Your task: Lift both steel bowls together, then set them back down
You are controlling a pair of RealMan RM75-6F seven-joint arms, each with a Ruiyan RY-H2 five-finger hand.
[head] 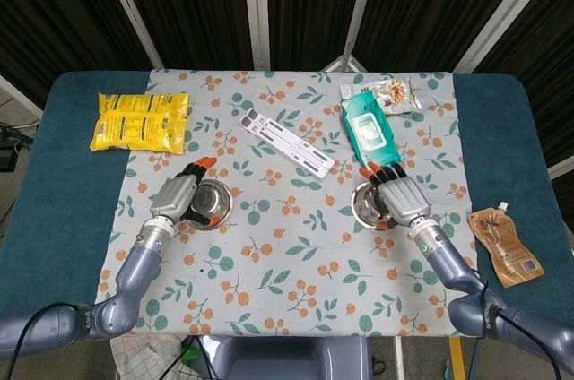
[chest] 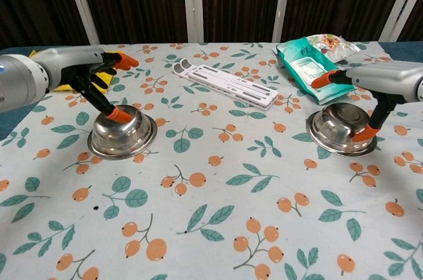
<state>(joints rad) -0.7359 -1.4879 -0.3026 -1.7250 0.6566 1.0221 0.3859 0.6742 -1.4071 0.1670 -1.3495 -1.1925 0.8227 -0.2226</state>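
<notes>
Resting flat on the floral tablecloth (chest: 211, 227), both steel bowls were down. Left bowl (chest: 122, 136) sat under the left hand (chest: 92, 75), fingers spread wide, one orange tip above the bowl. Right bowl (chest: 340, 128) sat beneath the right hand (chest: 380, 85), fingers likewise splayed, gripping nothing.

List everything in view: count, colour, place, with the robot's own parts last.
steel bowls: 2, silver, one on the cloth's left, one on its right
yellow packet: 1, far left
white slotted strip: 1, centre back
teal wipes pack: 1, right back
snack bag: 1, clear, behind the wipes
brown pouch: 1, right edge
floral cloth: 1, white, over the blue table
left hand: grey, orange-tipped, fingers spread over its bowl
right hand: likewise, over the right bowl
</notes>
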